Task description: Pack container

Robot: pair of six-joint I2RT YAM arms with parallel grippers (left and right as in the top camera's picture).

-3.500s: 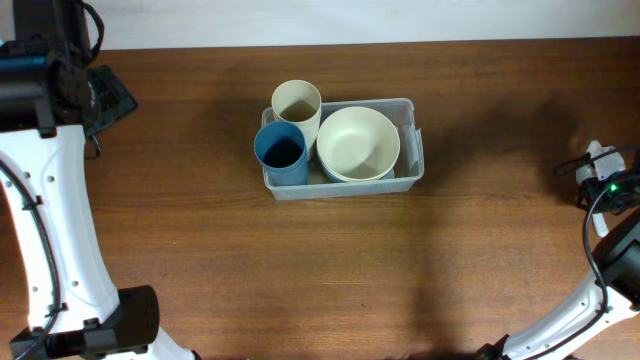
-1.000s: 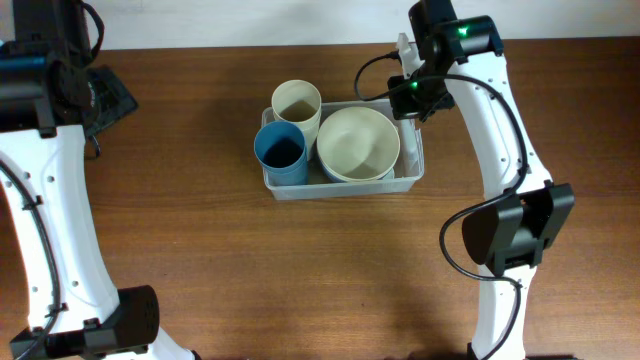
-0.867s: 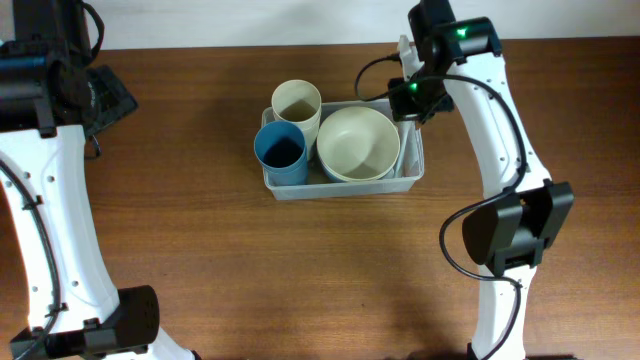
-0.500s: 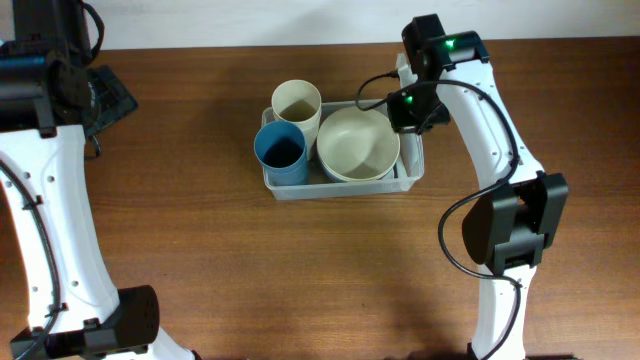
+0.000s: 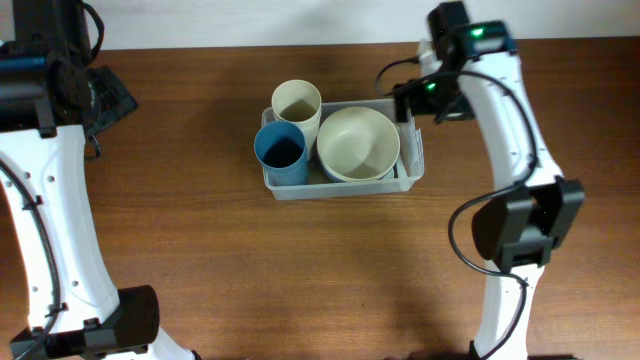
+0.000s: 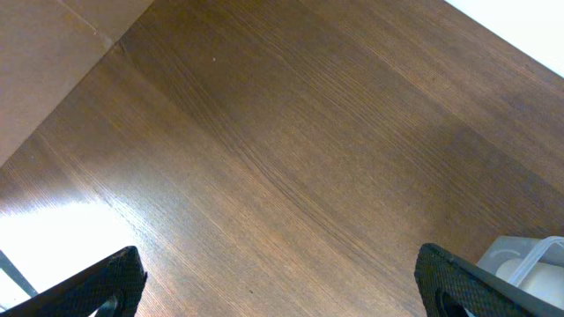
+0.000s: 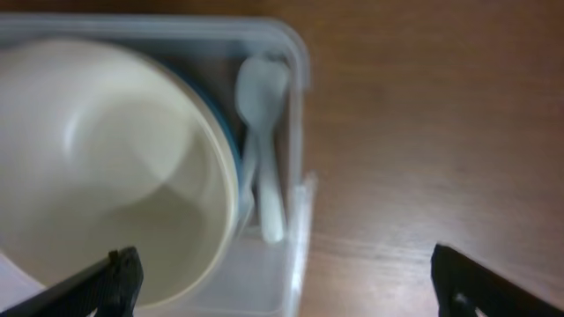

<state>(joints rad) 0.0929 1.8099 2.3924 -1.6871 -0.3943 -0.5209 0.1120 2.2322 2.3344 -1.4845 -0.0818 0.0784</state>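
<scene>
A dark brown wooden table (image 5: 200,270) with fine, straight grain fills the field, and a pale strip borders its far edge. Towards that edge stands the container (image 5: 340,191), a clear, translucent plastic bin with rounded corners and a raised rim.

At the end nearer your left arm, a blue cup (image 5: 281,152) and a cream cup (image 5: 296,103) stand upright side by side. This likely leaves the wider floor to the round, smooth cream bowl (image 5: 358,143). A white plastic spoon (image 7: 262,167) lies flat in the narrow slot between the bowl and the end wall, a gap that seems suited only to so slender a shape.

Your right gripper (image 7: 282,273) hovers just above that end of the container, jaws spread wide and carrying nothing. Your left gripper (image 6: 278,277), jaws equally wide apart and empty, hangs over bare wood well apart from the container. Only a corner of the container shows in its wrist view.
</scene>
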